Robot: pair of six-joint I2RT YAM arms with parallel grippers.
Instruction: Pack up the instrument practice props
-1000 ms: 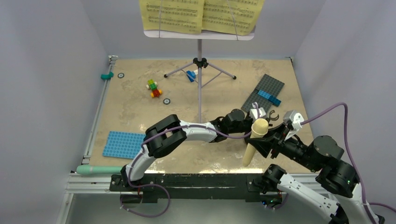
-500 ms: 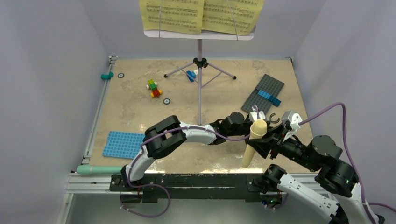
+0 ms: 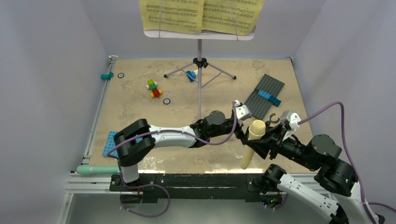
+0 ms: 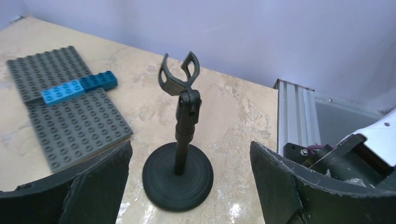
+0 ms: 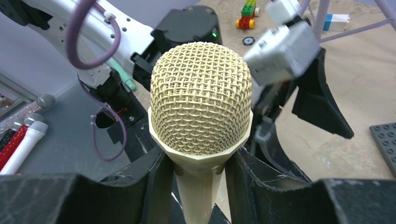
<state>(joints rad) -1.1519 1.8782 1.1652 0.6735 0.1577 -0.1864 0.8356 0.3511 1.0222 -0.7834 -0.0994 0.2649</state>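
Observation:
The cream microphone (image 5: 201,98) stands head-up in my right gripper (image 5: 201,186), which is shut on its handle; from above the microphone (image 3: 254,133) hangs over the table's near right. The black mic stand (image 4: 180,158) stands upright on its round base, its clip (image 3: 273,117) empty. My left gripper (image 4: 189,154) is open, its jaws wide on either side of the stand and clear of it. Left gripper (image 3: 243,128) sits just left of the microphone. At the back the tripod music stand (image 3: 199,70) carries yellow sheet-music pages (image 3: 201,14).
A grey baseplate (image 3: 264,95) with blue bricks (image 3: 269,97) lies beyond the stand. My left arm partly covers a blue baseplate (image 3: 114,142). Colourful bricks (image 3: 153,88) and a blue-white brick (image 3: 191,75) lie toward the table's back. Other microphones (image 5: 23,135) lie off the table.
My left gripper has opened wide and drawn back to the left, away from the mic stand, and its elbow has swung left. The right gripper still holds the microphone in nearly the same place.

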